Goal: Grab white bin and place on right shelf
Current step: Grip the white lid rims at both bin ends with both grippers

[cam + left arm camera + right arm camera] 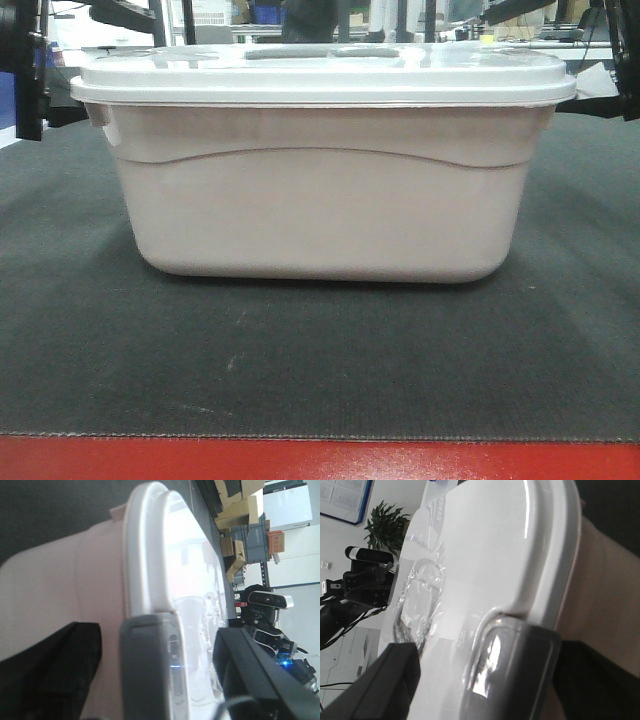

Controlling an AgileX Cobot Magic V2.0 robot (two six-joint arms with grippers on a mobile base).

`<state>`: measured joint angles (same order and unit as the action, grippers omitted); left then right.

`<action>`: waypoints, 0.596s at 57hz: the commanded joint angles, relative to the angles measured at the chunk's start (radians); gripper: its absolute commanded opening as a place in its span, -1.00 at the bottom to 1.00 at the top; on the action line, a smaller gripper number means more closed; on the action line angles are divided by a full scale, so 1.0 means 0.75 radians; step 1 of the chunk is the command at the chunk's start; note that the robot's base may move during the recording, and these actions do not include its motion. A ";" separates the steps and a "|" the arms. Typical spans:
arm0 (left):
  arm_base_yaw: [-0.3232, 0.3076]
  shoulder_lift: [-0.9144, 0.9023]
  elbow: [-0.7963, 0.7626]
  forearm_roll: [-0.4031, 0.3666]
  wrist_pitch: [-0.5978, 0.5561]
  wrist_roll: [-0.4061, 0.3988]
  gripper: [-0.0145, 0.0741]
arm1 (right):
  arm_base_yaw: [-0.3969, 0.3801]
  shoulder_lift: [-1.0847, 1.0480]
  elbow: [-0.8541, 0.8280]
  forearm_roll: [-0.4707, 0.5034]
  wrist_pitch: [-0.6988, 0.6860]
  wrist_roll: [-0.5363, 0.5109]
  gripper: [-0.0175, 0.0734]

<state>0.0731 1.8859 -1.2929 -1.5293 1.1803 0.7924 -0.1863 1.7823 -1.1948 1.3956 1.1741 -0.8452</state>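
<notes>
The white bin [320, 200] stands on a dark mat, its flat white lid [320, 75] on. It has a grey latch at each end. My left gripper [155, 630] is open astride the left latch [147, 670]. One of its fingers [50, 670] lies by the wall under the rim, the other [255, 675] over the lid. My right gripper [485, 647] is open astride the right latch [520, 670] in the same way: one finger [385, 685] over the lid, one [595, 680] below the rim. The right shelf is out of view.
The mat [320, 350] covers a red-edged table [320, 462]. Beyond the table are cardboard boxes [240, 510], blue bins [265, 12] and a potted plant [385, 525]. Each wrist view shows the opposite arm's camera [265, 600] [370, 555] across the lid.
</notes>
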 commanded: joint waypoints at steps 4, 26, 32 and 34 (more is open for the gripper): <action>-0.031 -0.064 -0.039 -0.117 0.213 -0.006 0.18 | 0.013 -0.061 -0.036 0.109 0.207 -0.024 0.76; -0.033 -0.064 -0.039 -0.126 0.213 -0.040 -0.41 | 0.013 -0.070 -0.036 0.114 0.207 -0.024 -0.12; -0.033 -0.064 -0.039 -0.161 0.213 -0.052 -0.67 | 0.013 -0.070 -0.036 0.129 0.207 -0.024 -0.32; -0.033 -0.064 -0.039 -0.174 0.213 -0.065 -0.77 | 0.013 -0.071 -0.036 0.133 0.207 -0.024 -0.39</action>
<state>0.0652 1.8865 -1.2929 -1.5604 1.1308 0.7554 -0.1871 1.7823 -1.1948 1.3985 1.1379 -0.8439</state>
